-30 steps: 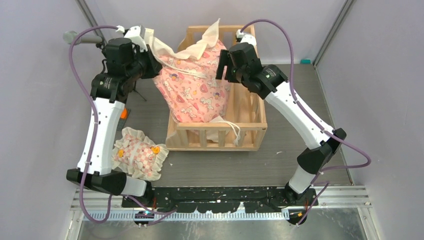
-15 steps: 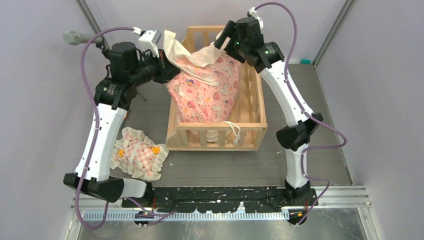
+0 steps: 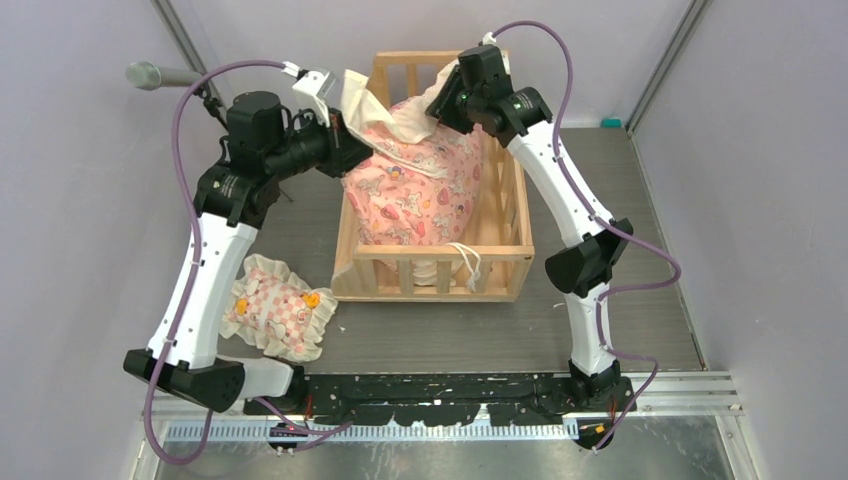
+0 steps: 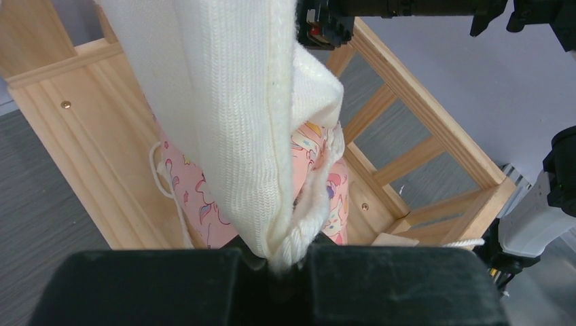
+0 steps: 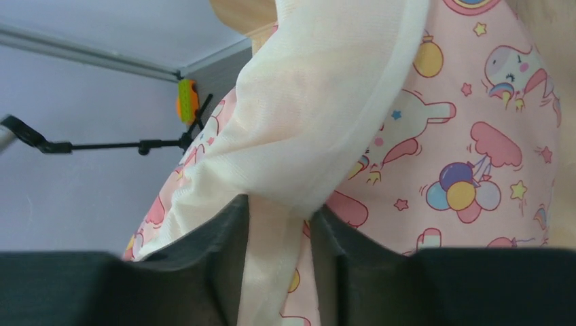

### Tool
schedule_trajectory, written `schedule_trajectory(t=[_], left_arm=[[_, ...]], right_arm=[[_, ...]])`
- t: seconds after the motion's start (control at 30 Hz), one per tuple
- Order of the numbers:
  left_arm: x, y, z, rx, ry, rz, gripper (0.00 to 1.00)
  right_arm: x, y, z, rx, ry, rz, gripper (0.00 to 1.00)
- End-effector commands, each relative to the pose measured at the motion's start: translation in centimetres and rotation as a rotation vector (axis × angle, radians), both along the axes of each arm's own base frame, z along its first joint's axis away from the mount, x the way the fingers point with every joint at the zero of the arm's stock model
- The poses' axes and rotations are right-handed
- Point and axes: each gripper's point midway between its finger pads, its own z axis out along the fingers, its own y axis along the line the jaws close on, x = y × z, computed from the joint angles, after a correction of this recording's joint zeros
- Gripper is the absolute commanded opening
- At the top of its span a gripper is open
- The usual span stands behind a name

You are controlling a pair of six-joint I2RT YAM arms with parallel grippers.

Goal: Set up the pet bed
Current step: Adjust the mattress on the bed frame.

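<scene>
Top external view: since a second ago, the right arm is reaching further back, and the right gripper point(image 3: 440, 105) is now sitting at the pink cushion's cream frill. The left gripper point(image 3: 345, 130) is standing further right, over the bed's left rail. The cushion is hanging more squarely inside the frame.

The pet bed point(image 3: 390, 258) is standing at mid-table, between the two arms. A small frilled pillow point(image 3: 280, 310) is lying on the table by the bed's near left corner, partly behind the left arm. A white cord point(image 3: 462, 256) is draping over the near rail.

The left wrist view is showing what the overhead does not: the left gripper is clenched on the cushion's cream frill point(image 4: 238, 122), with the fabric pinched between the black fingers point(image 4: 136, 285). In the right wrist view the frill point(image 5: 306, 136) is running down between the right fingers point(image 5: 204, 272); whether they are gripping it cannot be told.
</scene>
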Motion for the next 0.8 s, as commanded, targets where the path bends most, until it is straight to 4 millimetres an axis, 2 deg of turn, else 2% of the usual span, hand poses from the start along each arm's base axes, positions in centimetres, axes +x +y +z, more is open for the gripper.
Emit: schedule_trajectory(t=[0.0,0.1,0.13,0.2,0.3,0.53,0.67,0.77], left_arm=[[-1.2,-0.4,2.1,-0.016,-0.11,-0.054,0.0],[-1.2,-0.3,2.1,-0.015,-0.112,-0.045,0.0],[-1.1,-0.2,2.1,-0.014,-0.114,-0.039,0.0],[-0.7,0.5,2.1,-0.003,-0.119,0.009,0.0],[0.4,2.7,2.4,0.038,-0.15,0.151,0.0],[1.7,10.6,4.2,0.106,-0.215,0.544,0.0],[1.1,13.7,5.5,0.113,-0.246,0.673,0.0],[-0.2,15.4,7.7,0.1,-0.322,0.75,0.0]], right_arm=[[0.1,0.5,2.9,0.055,-0.075,0.032,0.29],[0.0,0.3,4.5,0.069,-0.117,0.042,0.05],[-0.1,0.1,5.0,0.072,-0.133,0.041,0.01],[-0.2,0.1,6.7,0.093,-0.181,0.044,0.01],[-0.1,0.8,9.2,0.165,-0.249,0.071,0.0],[-0.6,7.7,14.2,0.497,-0.338,0.274,0.0],[-2.1,11.6,17.4,0.607,-0.448,0.363,0.0],[-4.0,13.1,20.5,0.688,-0.56,0.395,0.0]])
